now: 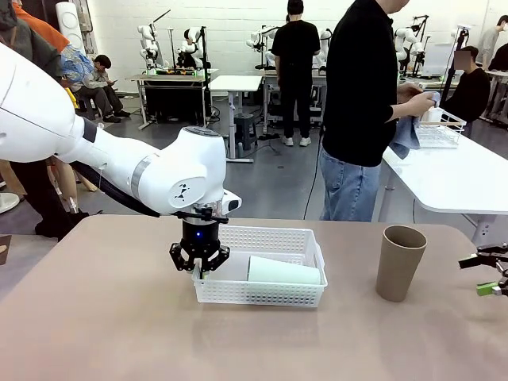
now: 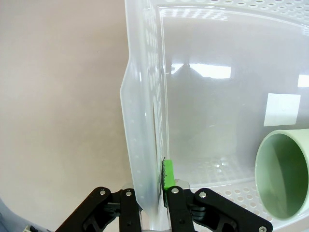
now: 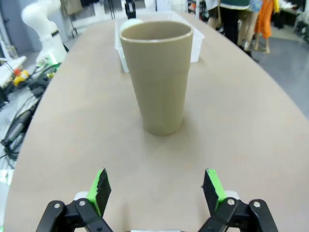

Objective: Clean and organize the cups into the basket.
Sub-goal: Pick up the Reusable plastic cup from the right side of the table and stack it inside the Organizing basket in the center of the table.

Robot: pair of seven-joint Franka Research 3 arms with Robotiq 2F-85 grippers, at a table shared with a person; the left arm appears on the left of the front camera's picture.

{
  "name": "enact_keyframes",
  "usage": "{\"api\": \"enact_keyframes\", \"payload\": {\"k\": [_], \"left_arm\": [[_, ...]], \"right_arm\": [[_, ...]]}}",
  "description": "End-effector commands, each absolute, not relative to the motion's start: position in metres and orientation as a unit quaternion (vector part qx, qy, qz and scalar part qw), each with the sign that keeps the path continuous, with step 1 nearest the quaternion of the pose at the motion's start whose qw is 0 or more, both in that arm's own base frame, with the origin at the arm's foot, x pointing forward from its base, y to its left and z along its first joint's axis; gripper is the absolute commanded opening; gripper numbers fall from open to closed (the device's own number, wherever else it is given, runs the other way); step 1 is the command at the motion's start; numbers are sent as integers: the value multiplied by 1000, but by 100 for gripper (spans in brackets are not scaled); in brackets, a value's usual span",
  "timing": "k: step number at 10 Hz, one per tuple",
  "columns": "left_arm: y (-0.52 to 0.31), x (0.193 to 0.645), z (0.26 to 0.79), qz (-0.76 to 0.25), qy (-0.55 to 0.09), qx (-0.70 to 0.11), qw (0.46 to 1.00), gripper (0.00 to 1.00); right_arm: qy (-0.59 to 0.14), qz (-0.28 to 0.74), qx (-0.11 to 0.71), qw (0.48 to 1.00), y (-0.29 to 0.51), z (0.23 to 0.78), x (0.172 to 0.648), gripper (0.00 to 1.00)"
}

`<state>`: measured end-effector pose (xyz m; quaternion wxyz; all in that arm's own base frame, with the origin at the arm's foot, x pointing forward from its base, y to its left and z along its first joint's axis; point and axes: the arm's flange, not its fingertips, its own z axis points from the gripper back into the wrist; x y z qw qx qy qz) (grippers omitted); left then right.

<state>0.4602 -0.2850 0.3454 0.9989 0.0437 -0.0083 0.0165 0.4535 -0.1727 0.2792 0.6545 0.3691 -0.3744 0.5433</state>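
The tan worktop [image 1: 95, 325] carries the white basket [image 1: 262, 236], where a mint cup [image 1: 283, 271] lies on its side. A brown cup [image 1: 399, 262] stands upright well apart. The right gripper [image 1: 486, 275], cut off at the edge, has its fingers spread and empty. The left gripper [image 1: 199, 268] pinches the basket's side wall.

My fingers [image 2: 167, 175] are clamped on the left side wall of the white basket [image 2: 145, 96], one green pad pressed against its inner face. Bare desk [image 2: 58, 96] lies to the left. Inside, to the right, the mint green cup [image 2: 285, 174] lies on its side, open mouth toward me.
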Motion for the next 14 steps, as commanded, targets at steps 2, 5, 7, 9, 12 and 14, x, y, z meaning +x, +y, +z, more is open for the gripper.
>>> {"api": "enact_keyframes", "payload": {"k": [2, 5, 7, 9, 12, 14], "left_arm": [[-285, 459, 346, 15, -7, 44, 999, 0], [-285, 459, 346, 15, -7, 44, 999, 0], [-285, 459, 346, 15, -7, 44, 999, 0], [-285, 459, 346, 15, -7, 44, 999, 0], [-285, 459, 346, 15, -7, 44, 999, 0], [-285, 459, 346, 15, -7, 44, 999, 0]], "right_arm": [[-391, 549, 374, 637, -162, 274, 470, 100], [-397, 552, 393, 619, -138, 279, 481, 100], [-386, 551, 404, 620, -124, 273, 489, 100], [-373, 551, 416, 619, -110, 268, 496, 100], [-357, 556, 420, 622, -90, 260, 506, 100], [-351, 559, 420, 623, -78, 257, 511, 100]]}}
